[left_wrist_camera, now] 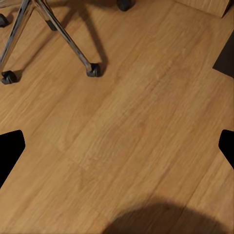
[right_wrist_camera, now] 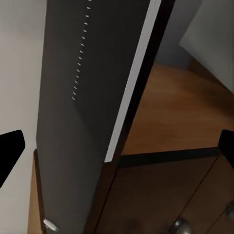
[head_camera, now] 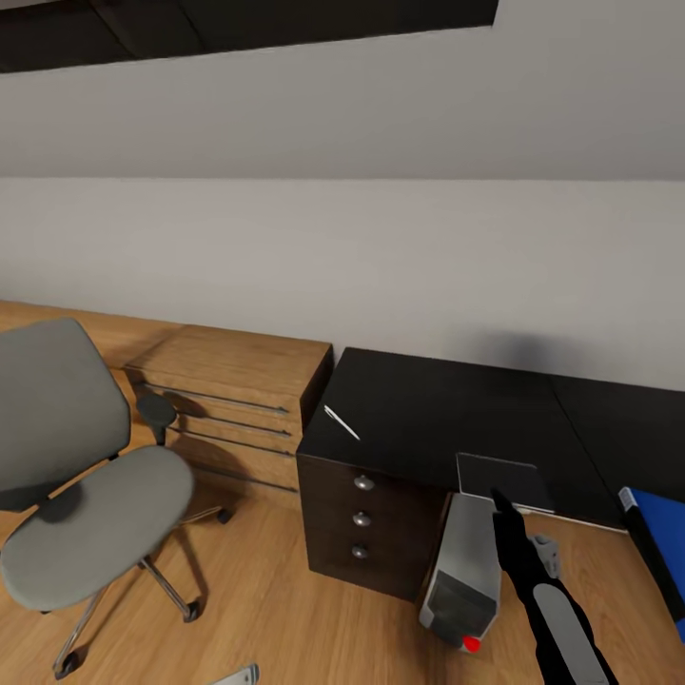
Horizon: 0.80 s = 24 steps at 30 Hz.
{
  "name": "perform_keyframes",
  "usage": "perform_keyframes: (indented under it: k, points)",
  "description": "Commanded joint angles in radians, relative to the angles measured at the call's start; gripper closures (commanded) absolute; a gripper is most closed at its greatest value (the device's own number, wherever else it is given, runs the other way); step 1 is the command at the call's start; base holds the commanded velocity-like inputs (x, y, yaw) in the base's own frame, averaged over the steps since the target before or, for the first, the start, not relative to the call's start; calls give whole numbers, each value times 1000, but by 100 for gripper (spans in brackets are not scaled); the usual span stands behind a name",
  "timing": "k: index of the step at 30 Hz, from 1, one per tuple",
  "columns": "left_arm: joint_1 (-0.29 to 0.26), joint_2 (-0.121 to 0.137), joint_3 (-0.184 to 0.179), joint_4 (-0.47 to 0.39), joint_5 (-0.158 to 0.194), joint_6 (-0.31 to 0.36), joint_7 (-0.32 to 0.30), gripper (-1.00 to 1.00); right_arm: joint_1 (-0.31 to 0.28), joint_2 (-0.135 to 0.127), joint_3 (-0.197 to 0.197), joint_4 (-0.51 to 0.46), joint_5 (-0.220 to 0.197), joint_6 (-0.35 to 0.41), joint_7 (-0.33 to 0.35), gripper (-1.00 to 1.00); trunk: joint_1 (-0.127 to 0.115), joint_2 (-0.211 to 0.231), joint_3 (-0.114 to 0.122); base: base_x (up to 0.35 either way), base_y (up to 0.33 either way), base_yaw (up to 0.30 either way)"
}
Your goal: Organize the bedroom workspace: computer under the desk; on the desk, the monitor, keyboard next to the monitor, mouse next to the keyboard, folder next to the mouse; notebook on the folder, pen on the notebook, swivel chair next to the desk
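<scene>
The black desk [head_camera: 428, 409] stands against the wall. A white pen [head_camera: 341, 422] lies near its left end and the dark notebook [head_camera: 504, 481] at its front edge. The silver computer [head_camera: 463, 571] sits on the floor beside the drawer block [head_camera: 362, 518], red light facing me. The blue folder [head_camera: 660, 544] shows at the right edge. The grey swivel chair [head_camera: 86, 476] stands apart at left. My right arm [head_camera: 547, 599] reaches up over the computer toward the notebook; my right gripper [right_wrist_camera: 117, 146] is open at the notebook's pale edge [right_wrist_camera: 131, 83]. My left gripper [left_wrist_camera: 117, 146] hangs open over bare floor.
A light-wood low drawer cabinet [head_camera: 238, 390] fills the gap between chair and desk. The chair's chrome legs and casters [left_wrist_camera: 92, 70] lie a short way from my left gripper. A sloped white wall rises behind the desk. Wood floor [head_camera: 285, 609] lies open in front of the drawers.
</scene>
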Motion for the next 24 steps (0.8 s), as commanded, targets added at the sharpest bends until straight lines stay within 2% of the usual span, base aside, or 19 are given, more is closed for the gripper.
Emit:
perform_keyframes:
  k: [1, 6, 10, 11, 12, 13, 21, 22, 23, 24]
  points:
    - [-1, 1, -7, 0, 11, -5, 5, -100, -1, 1, -3, -2, -8, 4, -5, -100, 4, -8, -4, 0, 0, 0]
    - [-1, 2, -7, -14, 12, 0, 4, -100, -1, 0, -5, 7, -6, 3, -5, -100, 23, -43, -20, 0, 0, 0]
    - [-1, 4, -4, -67, 15, 30, 4, -100, -1, 0, -6, 18, -6, 3, -6, -100, 38, -71, -32, 0, 0, 0]
    - [-1, 6, -1, -136, 17, 111, 4, -100, -1, -1, -6, 22, -6, 2, -6, -100, 42, -78, -36, 0, 0, 0]
    - [-1, 6, -1, -158, 17, 137, 4, -100, -1, -1, -7, 22, -6, 1, -6, -100, 46, -85, -39, 0, 0, 0]
    - [-1, 7, 1, -207, 18, 196, 5, -100, -1, -1, -7, 23, -6, 1, -6, -100, 50, -92, -42, 0, 0, 0]
    - [-1, 12, 5, -434, 30, 426, 9, -100, -1, -1, -7, 24, -6, 1, -5, -100, 54, -99, -45, 0, 0, 0]
    - [-1, 13, 5, -481, 37, 477, 11, -100, -1, -1, -7, 24, -6, 1, -5, -100, 54, -99, -45, 0, 0, 0]
    - [-1, 13, 5, -501, 41, 500, 11, -100, -1, -1, -7, 24, -6, 1, -5, -100, 54, -99, -45, 0, 0, 0]
    - [-1, 14, 7, -565, 56, 581, 12, -100, -1, 0, -6, 24, -5, 1, -5, -100, 54, -99, -45, 6, 0, 0]
